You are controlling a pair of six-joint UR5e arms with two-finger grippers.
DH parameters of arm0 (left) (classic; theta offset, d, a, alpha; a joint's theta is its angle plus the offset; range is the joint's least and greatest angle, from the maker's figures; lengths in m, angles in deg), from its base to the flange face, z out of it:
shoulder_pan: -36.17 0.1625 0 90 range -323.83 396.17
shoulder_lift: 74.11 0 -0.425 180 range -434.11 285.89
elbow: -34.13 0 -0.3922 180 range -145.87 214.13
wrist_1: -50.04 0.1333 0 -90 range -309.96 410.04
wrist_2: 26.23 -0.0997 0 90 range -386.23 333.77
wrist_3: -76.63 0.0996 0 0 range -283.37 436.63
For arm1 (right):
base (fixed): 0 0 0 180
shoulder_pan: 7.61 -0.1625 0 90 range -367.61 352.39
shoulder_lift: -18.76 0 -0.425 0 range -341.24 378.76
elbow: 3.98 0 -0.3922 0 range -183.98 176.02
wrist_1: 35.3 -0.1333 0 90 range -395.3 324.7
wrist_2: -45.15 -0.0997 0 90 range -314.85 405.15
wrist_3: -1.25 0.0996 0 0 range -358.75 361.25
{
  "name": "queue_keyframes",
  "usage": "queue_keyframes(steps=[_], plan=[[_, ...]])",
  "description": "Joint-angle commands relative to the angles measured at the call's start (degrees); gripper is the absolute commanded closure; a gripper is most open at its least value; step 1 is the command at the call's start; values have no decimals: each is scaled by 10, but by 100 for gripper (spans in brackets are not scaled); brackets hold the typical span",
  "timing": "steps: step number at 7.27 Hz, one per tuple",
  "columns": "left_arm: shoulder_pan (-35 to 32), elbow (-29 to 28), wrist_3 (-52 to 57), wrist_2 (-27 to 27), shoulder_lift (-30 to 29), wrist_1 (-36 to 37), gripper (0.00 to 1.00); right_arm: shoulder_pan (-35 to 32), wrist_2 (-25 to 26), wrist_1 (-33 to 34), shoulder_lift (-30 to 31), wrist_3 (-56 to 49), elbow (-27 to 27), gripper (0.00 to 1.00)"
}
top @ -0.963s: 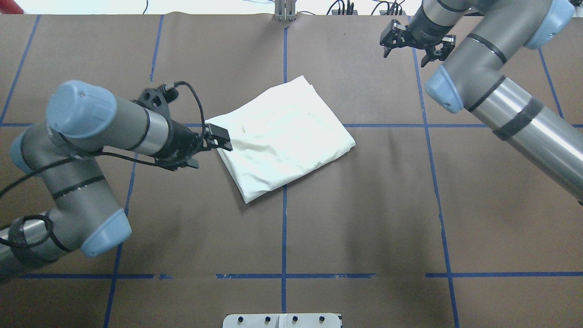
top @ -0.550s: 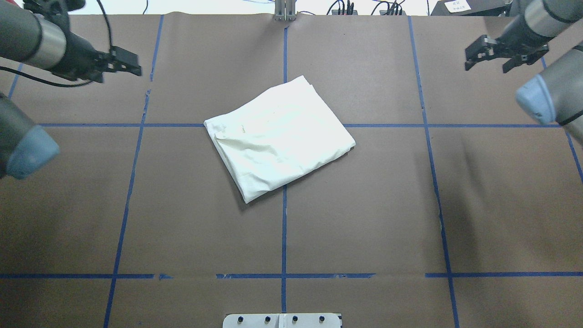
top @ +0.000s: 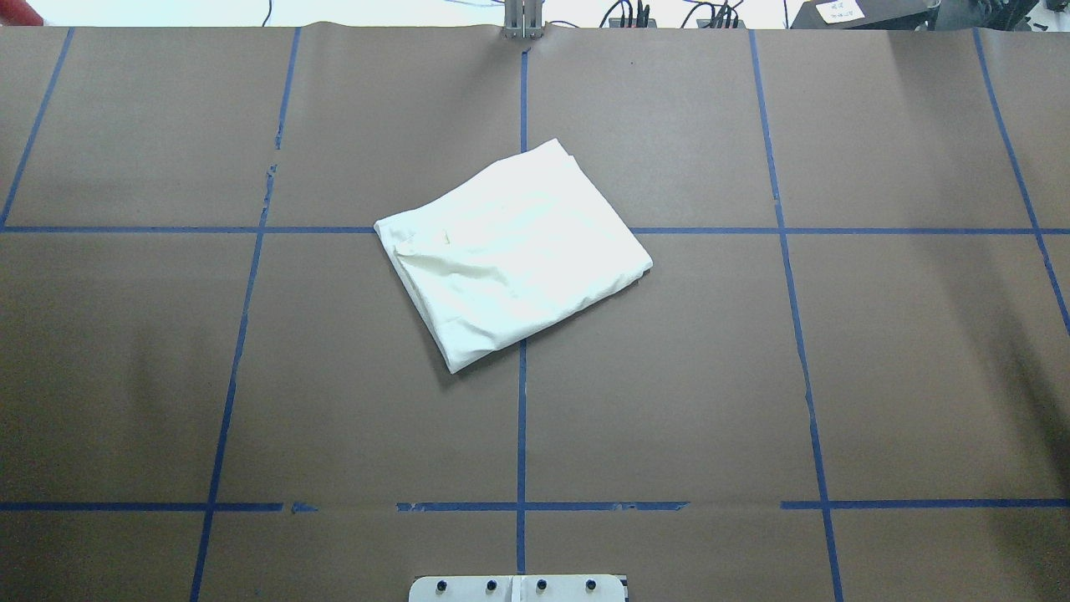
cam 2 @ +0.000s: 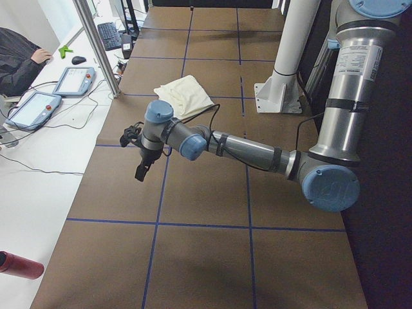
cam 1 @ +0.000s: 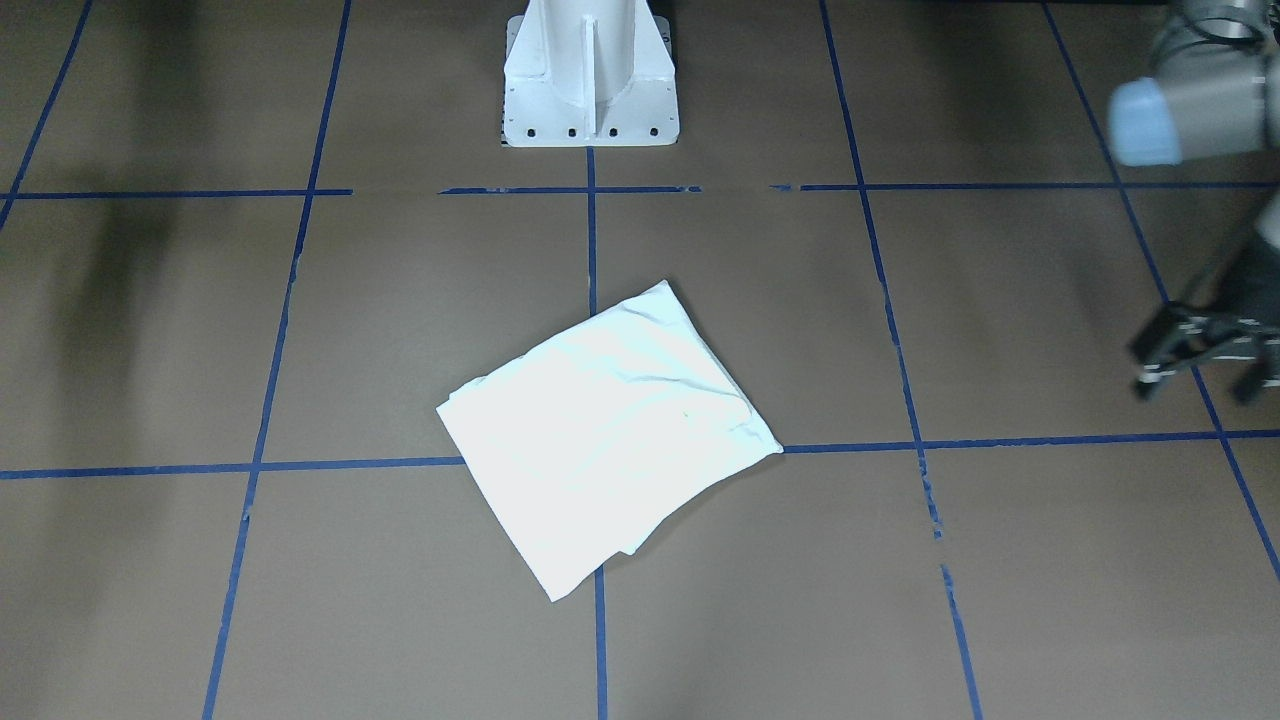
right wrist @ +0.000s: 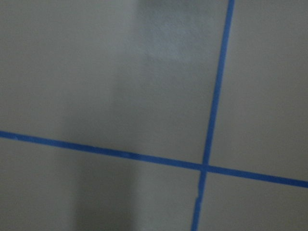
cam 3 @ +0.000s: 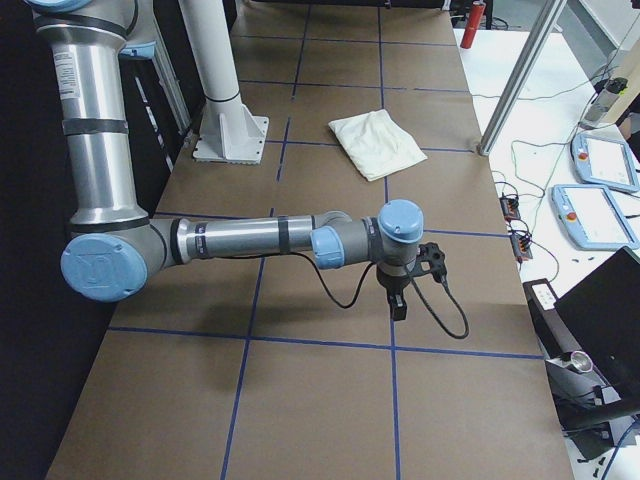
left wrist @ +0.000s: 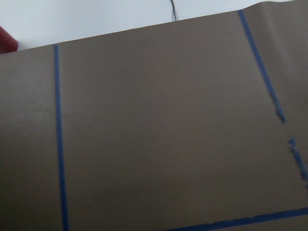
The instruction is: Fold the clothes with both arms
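Observation:
The clothes are one cream-white shirt [top: 514,255], folded into a tilted rectangle at the table's middle, with plain cloth facing up [cam 1: 610,430]. No gripper touches it. Neither arm shows in the overhead view. In the front-facing view my left gripper [cam 1: 1197,385] hangs blurred at the right edge, far from the shirt, with its fingers apart and nothing between them. It also shows in the left view [cam 2: 138,158], over the brown table well short of the shirt [cam 2: 187,96]. My right gripper [cam 3: 400,298] appears only in the right view, far from the shirt [cam 3: 378,143]. I cannot tell its state.
The white pedestal [cam 1: 590,70] stands at the robot's side of the table. Blue tape lines grid the brown table cover [top: 669,376]. A metal post [cam 2: 96,45], teach pendants [cam 3: 595,215] and a seated person [cam 2: 19,61] are at the operators' side.
My left gripper drew away from the shirt's left corner, and both arms swung outward to the table's ends, out of the overhead view. The shirt lies as before.

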Motion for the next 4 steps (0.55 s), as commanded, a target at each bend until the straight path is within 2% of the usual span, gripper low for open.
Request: queue_keyframes(steps=[1, 2, 3, 4], plan=[[-57, -32, 113, 24, 55, -9, 0, -60, -14, 45, 53, -79, -22, 0], [-57, -57, 105, 26, 52, -34, 0, -59, -16, 41, 58, -71, -35, 0], [-58, -58, 104, 25, 61, -65, 0, -57, -9, 42, 56, -71, -27, 0], [-57, -76, 104, 31, 73, -69, 0, -57, -13, 43, 54, -70, -34, 0]])
